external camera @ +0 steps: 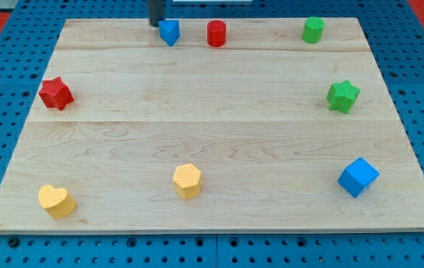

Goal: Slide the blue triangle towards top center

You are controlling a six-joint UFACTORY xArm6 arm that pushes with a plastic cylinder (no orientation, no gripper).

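The blue triangle (170, 32) sits near the board's top edge, a little left of centre. My tip (154, 24) is just to its left, touching or almost touching its left side. A red cylinder (216, 33) stands close to the triangle's right.
A green cylinder (313, 30) is at the top right, a green star (343, 96) at the right, a blue cube (358, 177) at the bottom right. A red star (56, 93) is at the left, a yellow heart (56, 200) at the bottom left, a yellow hexagon (187, 180) at the bottom centre. The wooden board (212, 134) lies on a blue pegboard.
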